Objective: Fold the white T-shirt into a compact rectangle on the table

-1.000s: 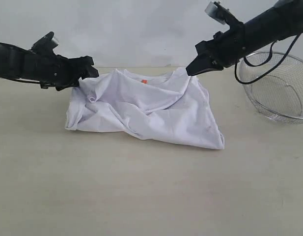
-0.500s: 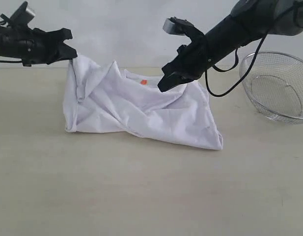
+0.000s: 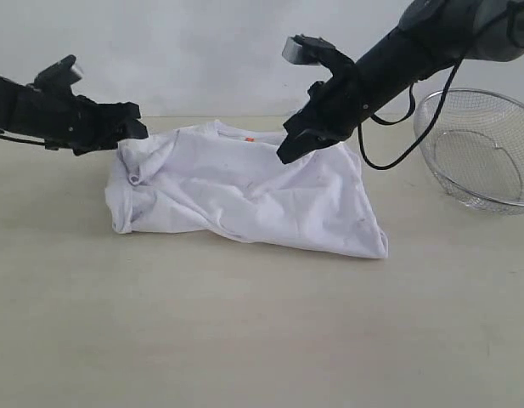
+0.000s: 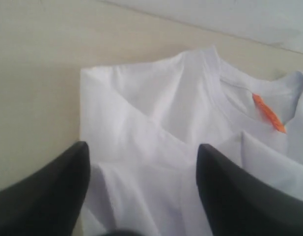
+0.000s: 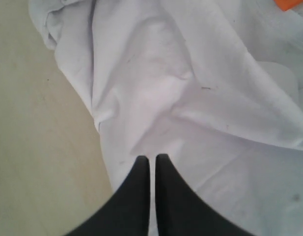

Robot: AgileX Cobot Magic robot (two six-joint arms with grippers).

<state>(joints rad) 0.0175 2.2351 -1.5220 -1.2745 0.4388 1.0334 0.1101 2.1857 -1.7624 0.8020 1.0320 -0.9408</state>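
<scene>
Near the right edge of the table [image 3: 245, 340] stands a wire basket [image 3: 491, 200], apart from the white T-shirt [image 3: 245, 195] lying rumpled toward the back edge. The left gripper [image 3: 138, 130] gapes wide at its shoulder, holding nothing. The right gripper [image 3: 284, 155], jaws pressed together, points into the cloth beside the orange neck tag [image 3: 250, 138].

I log the left arm [image 3: 32, 115] and right arm [image 3: 414, 51] as matt black, tubular. A grey camera block [image 3: 297, 48] tops the right; a loose black cable [image 3: 379, 167] hangs off it. The left gripper [image 4: 142, 146] has black wedge-shaped fingers [image 4: 43, 196].
</scene>
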